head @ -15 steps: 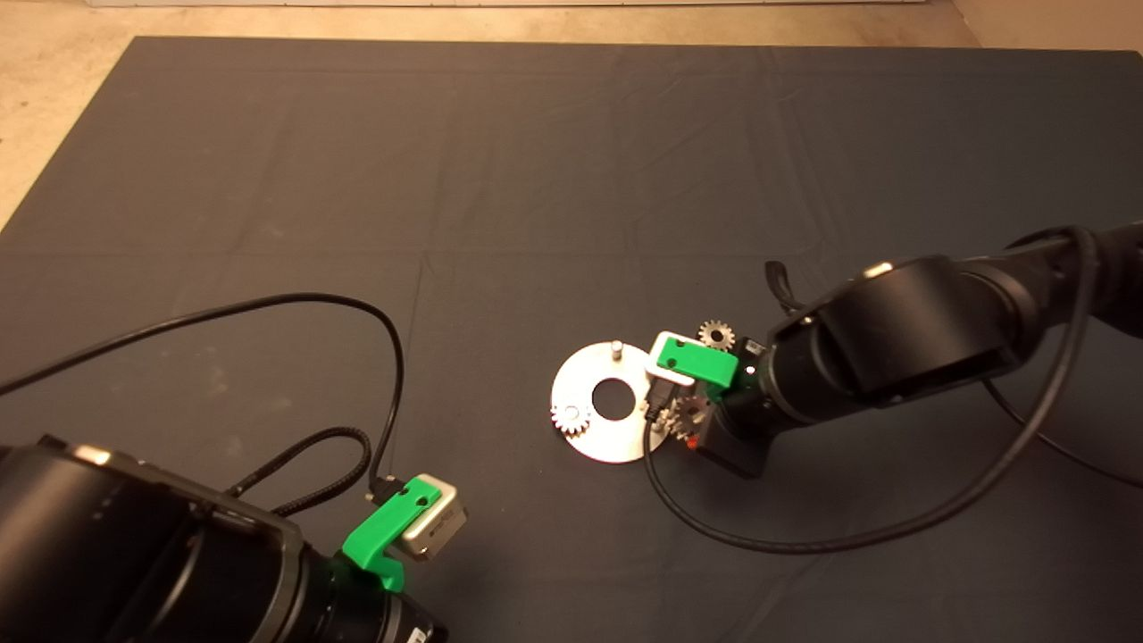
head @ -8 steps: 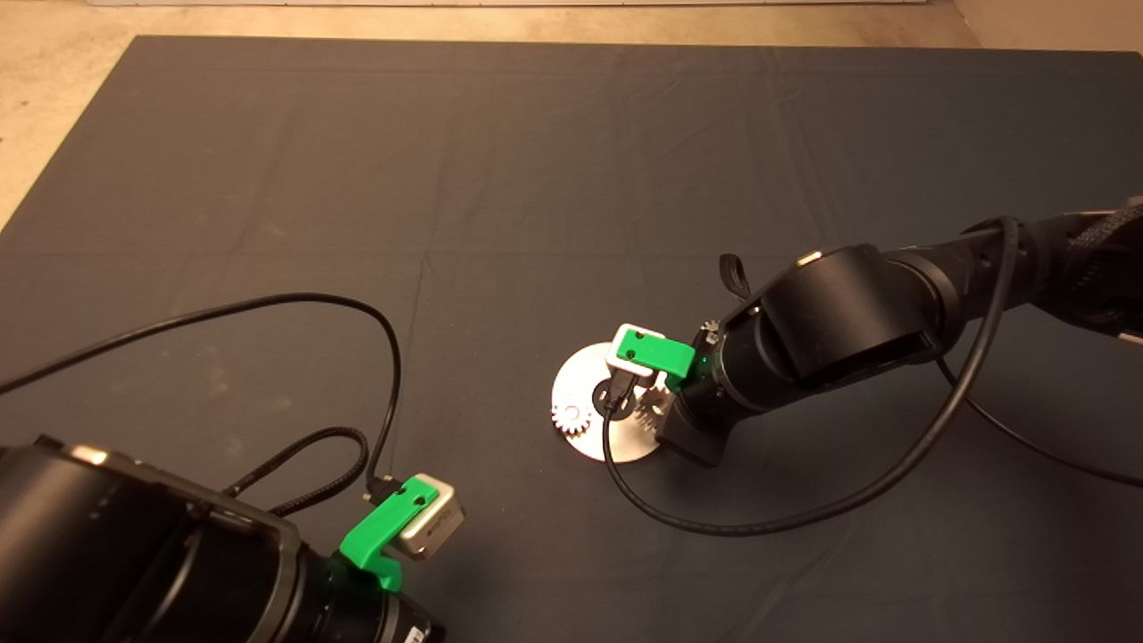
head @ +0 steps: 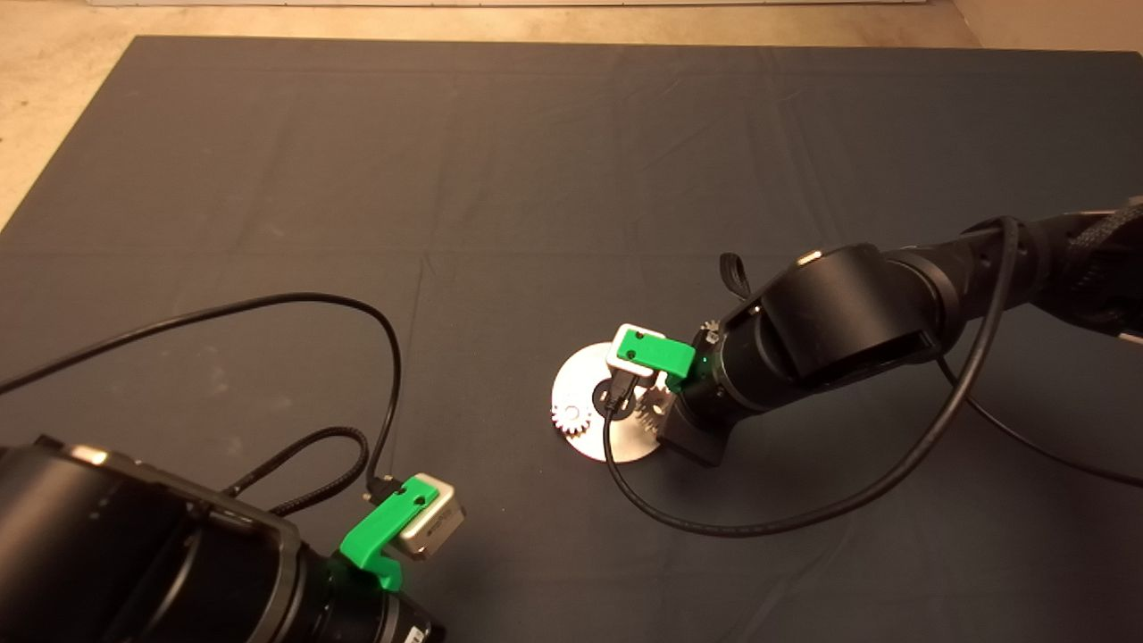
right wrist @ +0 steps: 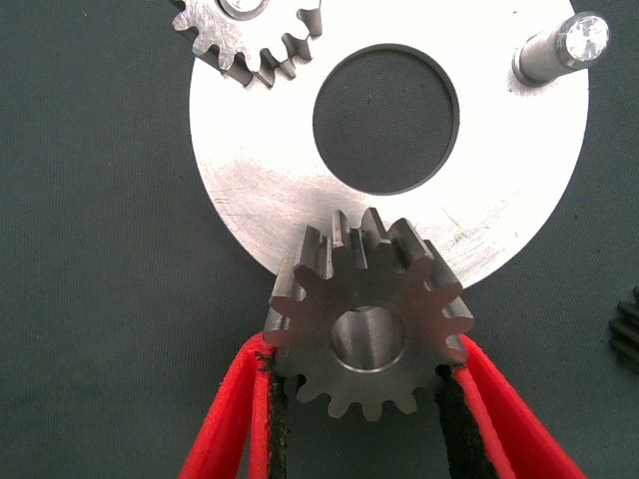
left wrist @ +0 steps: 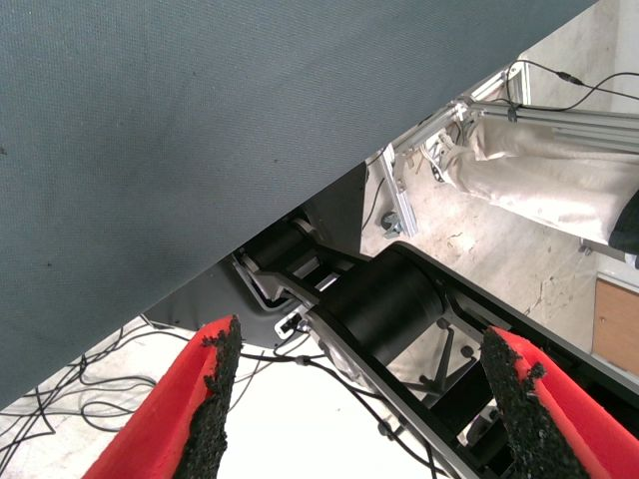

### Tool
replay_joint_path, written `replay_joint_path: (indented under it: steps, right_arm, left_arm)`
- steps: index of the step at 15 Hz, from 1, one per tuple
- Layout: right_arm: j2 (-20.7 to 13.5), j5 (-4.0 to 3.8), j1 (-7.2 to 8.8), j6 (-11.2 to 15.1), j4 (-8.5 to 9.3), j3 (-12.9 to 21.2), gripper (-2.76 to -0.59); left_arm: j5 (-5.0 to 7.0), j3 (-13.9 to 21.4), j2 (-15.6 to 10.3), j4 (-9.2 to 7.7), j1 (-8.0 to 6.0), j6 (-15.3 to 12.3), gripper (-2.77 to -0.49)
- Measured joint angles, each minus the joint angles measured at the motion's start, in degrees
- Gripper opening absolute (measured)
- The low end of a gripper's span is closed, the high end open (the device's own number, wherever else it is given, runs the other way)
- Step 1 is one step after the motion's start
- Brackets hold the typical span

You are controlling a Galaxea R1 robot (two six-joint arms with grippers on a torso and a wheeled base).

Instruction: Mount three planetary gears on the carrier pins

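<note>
The dark mat (head: 500, 161) covered the worktop, its far and left edges showing bare floor beyond. My right arm (head: 857, 321) reached in from the right side toward the middle of the mat, a black cable (head: 804, 522) looping from it across the cloth. My left arm (head: 134, 554) waited at the near left corner, and my left gripper (left wrist: 359, 399) had its fingers half open with nothing between them, hanging past the mat's edge over the floor.

The silver disc (right wrist: 260, 180) lay flat near the middle of the mat. My right gripper (right wrist: 364, 399) pinched one planetary gear (right wrist: 367, 317) by its teeth between both pads, held over the disc's right rim. A second gear (right wrist: 255, 35) already sat on a carrier pin at the disc's edge. One bare pin (right wrist: 564, 48) stood upright on the rim, well apart from that seated gear. The third gear (head: 711, 329) lay on the mat just beside the disc, mostly hidden behind my right wrist.
</note>
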Motion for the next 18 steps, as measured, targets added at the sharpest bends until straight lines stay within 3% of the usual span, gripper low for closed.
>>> replay_joint_path:
  steps: [4,12,18]
  right_arm:
    - [0.0,0.02,-0.21,-0.59,0.02,-0.09,-2.52]
    - [-0.16,-0.02,-0.35,-1.95,0.02,-1.07,-2.52]
    - [-0.16,-0.05,-2.27,-2.99,0.02,-1.35,-2.52]
  left_arm:
    - [-0.78,0.0,0.0,0.0,0.0,0.01,-1.61]
    - [-0.78,0.0,-0.13,0.0,0.0,0.0,-1.61]
    - [-0.8,0.0,-0.13,0.0,0.0,0.0,-1.61]
